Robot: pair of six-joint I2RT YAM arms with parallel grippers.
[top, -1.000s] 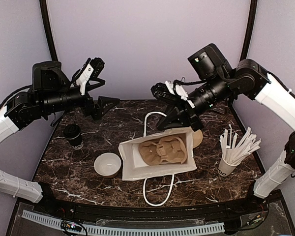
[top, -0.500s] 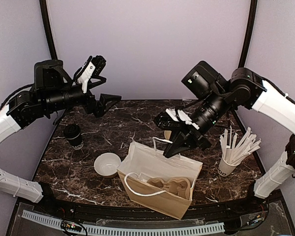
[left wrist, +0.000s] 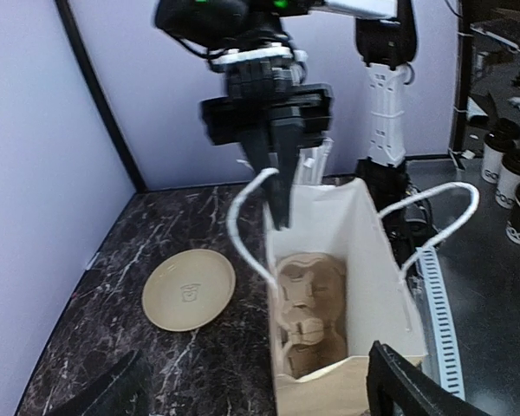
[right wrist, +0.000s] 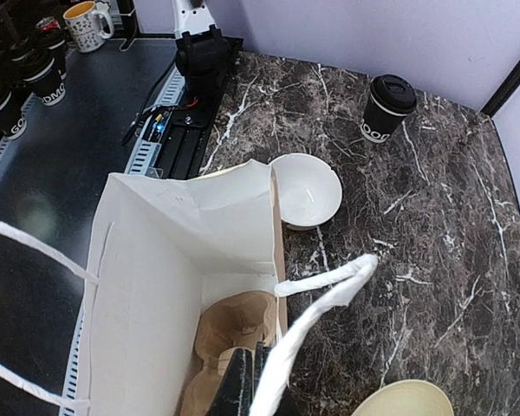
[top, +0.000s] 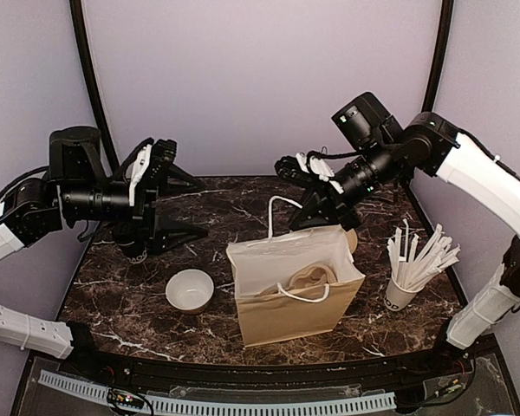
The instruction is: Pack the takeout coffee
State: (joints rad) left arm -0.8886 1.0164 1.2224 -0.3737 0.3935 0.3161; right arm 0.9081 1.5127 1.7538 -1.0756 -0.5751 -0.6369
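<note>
Takeout coffee [right wrist: 387, 108] upright on table [right wrist: 433, 225] | left hand [top: 191, 206] open, hovering level | right hand [left wrist: 279, 195] angled down, pinching bag handle [left wrist: 232, 227]

Open above the mouth of the paper bag [top: 286, 308], except at the rear, under the right gripper [top: 305, 218]. Hemmed left by a bowl [top: 190, 289], right by straws [top: 420, 251].

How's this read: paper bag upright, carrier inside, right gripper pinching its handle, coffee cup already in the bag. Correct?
No: the coffee cup is not in the paper bag; it stands lidded on the table beyond the white bowl, per the right wrist view. Rest holds: bag upright, carrier inside, right gripper pinching its handle.
</note>
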